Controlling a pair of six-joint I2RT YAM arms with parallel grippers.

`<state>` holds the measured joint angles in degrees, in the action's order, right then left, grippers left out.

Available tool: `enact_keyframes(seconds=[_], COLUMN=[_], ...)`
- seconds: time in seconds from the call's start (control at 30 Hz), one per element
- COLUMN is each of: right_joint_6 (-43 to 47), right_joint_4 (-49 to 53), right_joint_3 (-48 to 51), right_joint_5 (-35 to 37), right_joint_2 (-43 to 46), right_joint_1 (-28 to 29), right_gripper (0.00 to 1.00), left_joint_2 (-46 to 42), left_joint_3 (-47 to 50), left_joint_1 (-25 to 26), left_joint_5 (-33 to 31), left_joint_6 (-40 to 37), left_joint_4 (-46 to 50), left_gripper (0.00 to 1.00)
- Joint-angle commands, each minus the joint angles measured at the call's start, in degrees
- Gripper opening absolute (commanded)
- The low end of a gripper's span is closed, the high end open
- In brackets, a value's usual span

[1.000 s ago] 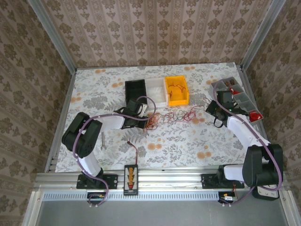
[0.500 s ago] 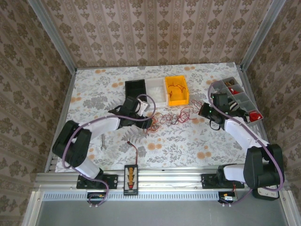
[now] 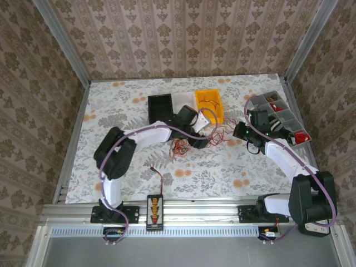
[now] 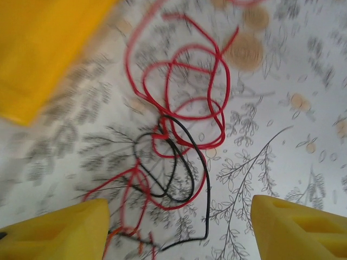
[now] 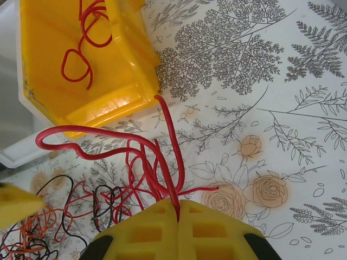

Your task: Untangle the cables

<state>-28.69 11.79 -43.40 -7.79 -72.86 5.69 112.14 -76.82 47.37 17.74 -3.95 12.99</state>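
The left arm (image 3: 146, 133) has swung across the tabletop (image 3: 111, 111) since the earlier frames. Its elbow has moved in from the near left, and its left end effector (image 3: 207, 118) has shifted from beside the black bin (image 3: 161, 104) to the near corner of the yellow bin (image 3: 210, 108). The right arm (image 3: 281, 150) has hardly moved. The cables (image 3: 218, 134), stretched in a line between the two arms a second ago, are now bunched closer together on the tabletop just in front of the yellow bin. A smaller orange-and-black clump (image 3: 179, 146) trails toward the left. In its wrist view the left end effector (image 4: 179, 216) is released, its yellow fingers wide apart and hovering over red and black loops (image 4: 179, 114) that lie slack between them, with nothing in its grip. The right end effector (image 3: 240, 132) is clenched. In its own view (image 5: 178, 208) the pads meet on a red strand (image 5: 172, 162) rising from the tangle. A loose red wire (image 5: 81, 49) already lies inside the yellow bin. The move looks like a re-grasp: having let go, the left side is lining up on a fresh loop nearer the right's anchor, so a shorter pull could tease one wire free. The knot looks far from undone.
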Motion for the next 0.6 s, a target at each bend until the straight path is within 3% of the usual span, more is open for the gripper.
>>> enact_keyframes(seconds=[0.0, 0.17, 0.27, 0.5, 0.57], right_joint_6=[0.4, 0.6, 0.3, 0.5, 0.5], right_joint_4=[0.5, 0.5, 0.5, 1.2, 2.0], right_joint_3=[-0.6, -1.0, -1.1, -1.5, -1.9], right_joint_5=[0.3, -0.1, -0.3, 0.2, 1.4], right_joint_2=[-0.5, -0.8, -1.1, -0.6, -0.4], right_joint_1=[0.3, 0.3, 0.3, 0.2, 0.0], right_gripper=[0.00, 0.00, 0.00, 0.01, 0.00], left_joint_2=[2.7, 6.9, 8.8, 9.6, 8.4], left_joint_3=[-3.3, -6.2, -6.9, -4.5, -2.3], left_joint_1=[1.1, 1.7, 1.6, 1.5, 1.1], left_joint_5=[0.6, -1.4, -0.7, -1.6, -3.0], left_joint_6=[-3.8, -4.0, -3.8, -2.6, -1.7], left_joint_4=[3.7, 3.0, 2.1, 0.5, -0.9], left_gripper=[0.69, 0.62, 0.48, 0.02, 0.00])
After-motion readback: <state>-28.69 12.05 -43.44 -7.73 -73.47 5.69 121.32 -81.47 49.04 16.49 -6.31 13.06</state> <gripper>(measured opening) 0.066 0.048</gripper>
